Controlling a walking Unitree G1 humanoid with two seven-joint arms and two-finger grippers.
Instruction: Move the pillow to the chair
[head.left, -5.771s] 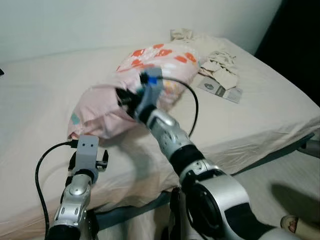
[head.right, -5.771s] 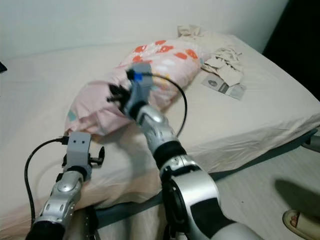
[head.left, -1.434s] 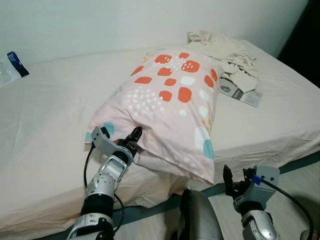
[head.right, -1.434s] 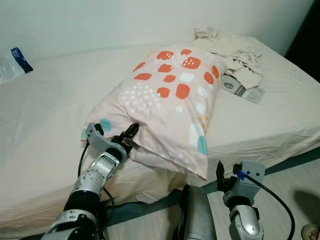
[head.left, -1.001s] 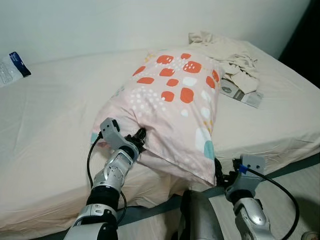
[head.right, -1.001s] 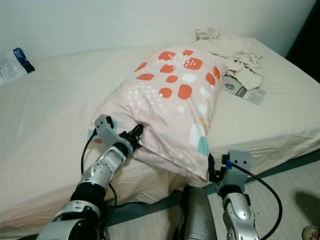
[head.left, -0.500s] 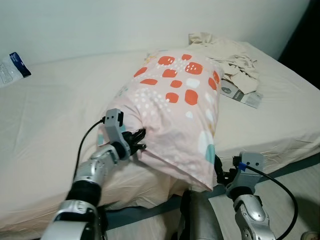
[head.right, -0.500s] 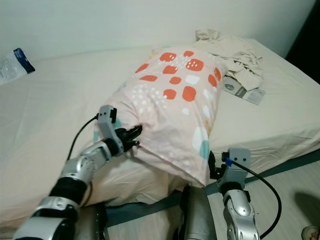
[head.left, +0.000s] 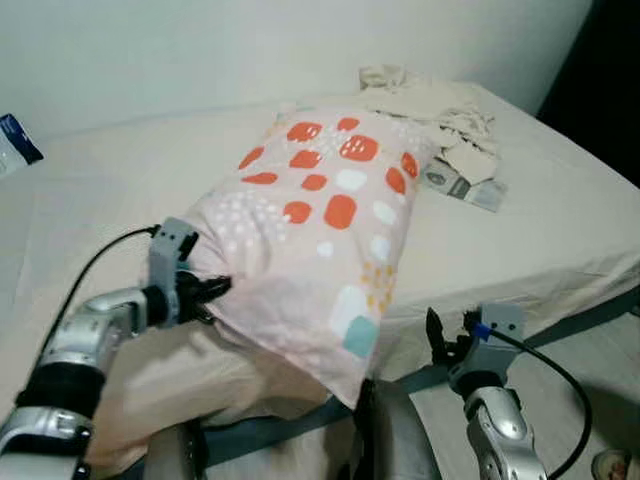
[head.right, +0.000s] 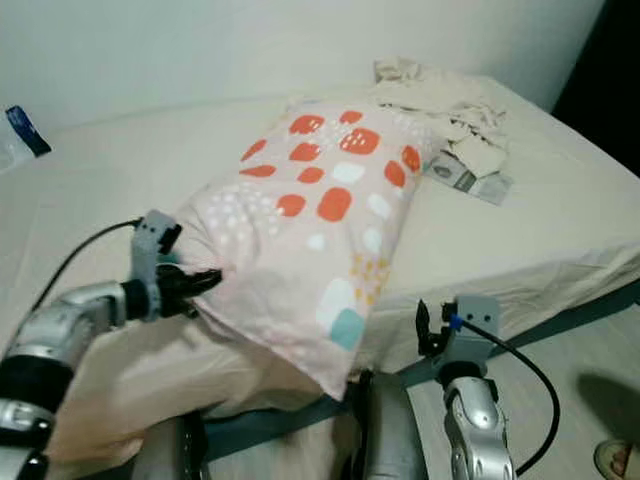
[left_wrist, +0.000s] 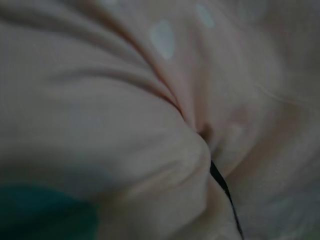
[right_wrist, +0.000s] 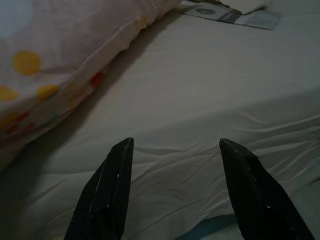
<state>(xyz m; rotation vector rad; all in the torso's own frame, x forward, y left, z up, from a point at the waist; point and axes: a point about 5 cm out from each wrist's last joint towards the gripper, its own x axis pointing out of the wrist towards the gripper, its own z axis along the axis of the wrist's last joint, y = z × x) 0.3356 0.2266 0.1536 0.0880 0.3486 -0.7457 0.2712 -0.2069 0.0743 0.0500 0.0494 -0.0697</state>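
my left gripper (head.left: 212, 291) – pinched onto pillow (head.left: 320, 230) edge | my right gripper (right_wrist: 175, 192) – fingers spread, holding nothing | bed (head.left: 560, 215) below

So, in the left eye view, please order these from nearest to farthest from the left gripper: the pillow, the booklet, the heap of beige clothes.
1. Pillow: gripped by the left gripper.
2. Booklet: beyond the pillow, to the right.
3. Heap of beige clothes: at the bed's far right corner; nearly level with the booklet.

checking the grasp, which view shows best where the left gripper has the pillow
The left eye view: the left gripper has its jaws clamped on the near left edge of the pink pillow with orange and white spots. The right eye view shows the same grip. The left wrist view gives close, dim folds with one black finger. The right wrist view catches the pillow's hem.
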